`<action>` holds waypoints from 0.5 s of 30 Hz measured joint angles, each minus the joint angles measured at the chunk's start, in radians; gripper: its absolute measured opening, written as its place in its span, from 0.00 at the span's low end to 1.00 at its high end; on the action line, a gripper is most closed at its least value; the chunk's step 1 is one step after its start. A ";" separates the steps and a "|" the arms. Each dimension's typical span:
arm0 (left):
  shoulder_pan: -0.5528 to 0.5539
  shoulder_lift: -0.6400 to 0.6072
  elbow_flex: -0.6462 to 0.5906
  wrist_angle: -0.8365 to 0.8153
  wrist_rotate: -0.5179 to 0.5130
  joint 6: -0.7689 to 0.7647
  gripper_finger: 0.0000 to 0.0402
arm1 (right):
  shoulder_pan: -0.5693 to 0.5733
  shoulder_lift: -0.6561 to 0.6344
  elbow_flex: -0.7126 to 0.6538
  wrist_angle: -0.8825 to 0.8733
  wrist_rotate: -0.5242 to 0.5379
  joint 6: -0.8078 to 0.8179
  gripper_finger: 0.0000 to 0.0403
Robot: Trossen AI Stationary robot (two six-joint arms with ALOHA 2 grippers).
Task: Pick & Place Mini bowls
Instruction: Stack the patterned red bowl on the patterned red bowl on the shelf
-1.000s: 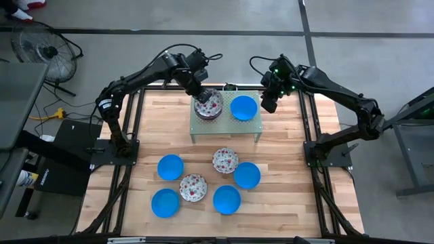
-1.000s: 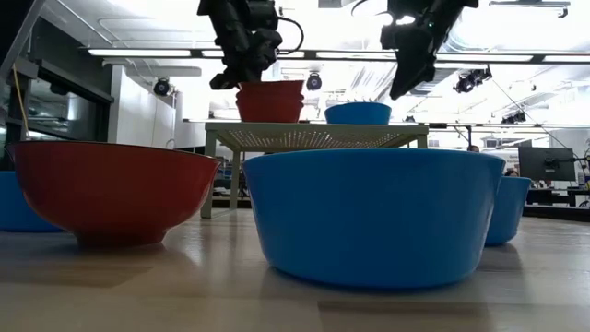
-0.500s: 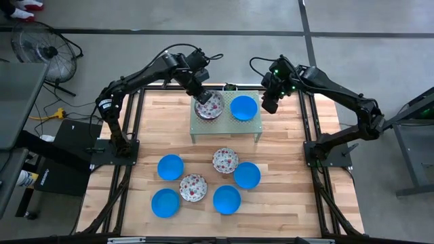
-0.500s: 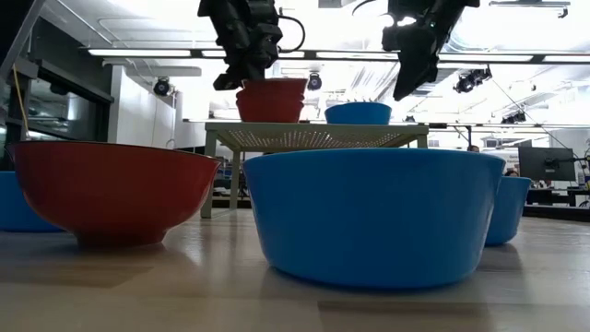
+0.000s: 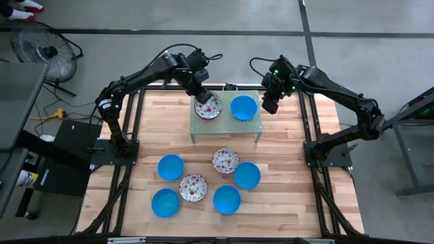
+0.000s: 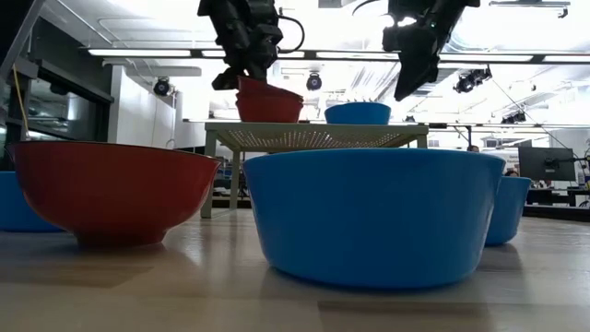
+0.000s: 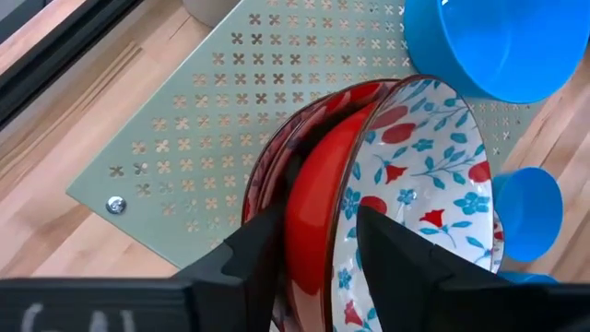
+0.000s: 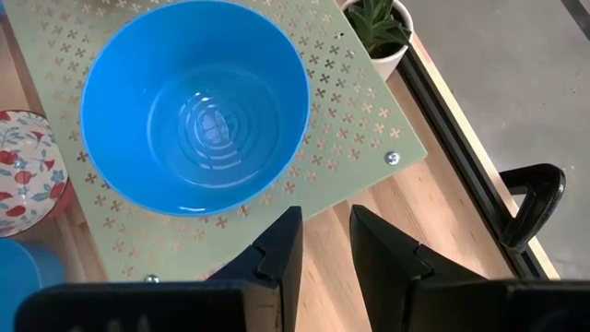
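On the green perforated stand (image 5: 225, 125) sit two nested floral mini bowls (image 5: 207, 106) and a blue mini bowl (image 5: 243, 107). The upper floral bowl (image 6: 269, 92) lies tilted in the lower one. My left gripper (image 7: 318, 244) is open over the stack's far-left side, one finger on either side of that bowl's rim. My right gripper (image 8: 324, 244) hangs open and empty off the stand's right end, beside the blue bowl (image 8: 195, 106). More blue and floral mini bowls stand on the table nearer the front. My left gripper comes slanting down from the far left. One finger (image 7: 392, 244) is inside the upper floral bowl and one outside its red wall (image 7: 309, 221). I cannot tell whether the pads touch the wall. The bowl sits tilted, its low side resting in the bowl beneath.
Several blue bowls (image 5: 170, 167) (image 5: 226, 199) and two floral ones (image 5: 225, 160) (image 5: 192, 188) cluster at the table's front middle. A small potted plant (image 8: 376, 28) stands behind the stand's far edge. Bare wood lies to the left and right of the stand.
The upper floral bowl, level a moment ago, has tipped. The side away from my left gripper has sunk into the lower bowl, while the side at the fingers stays high. Both arms have kept their places.
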 joint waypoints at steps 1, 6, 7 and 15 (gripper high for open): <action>0.000 0.000 0.000 0.000 0.000 0.000 0.35 | 0.000 0.000 0.000 -0.001 0.000 0.000 0.20; 0.000 -0.003 0.000 0.000 -0.006 0.000 0.35 | 0.000 0.000 0.000 -0.007 0.000 -0.001 0.20; 0.000 -0.003 0.000 0.000 -0.006 0.000 0.35 | 0.000 0.000 0.000 -0.006 0.000 -0.001 0.20; -0.002 -0.003 0.020 0.026 0.005 0.010 0.35 | 0.000 0.000 0.000 -0.007 0.000 -0.002 0.20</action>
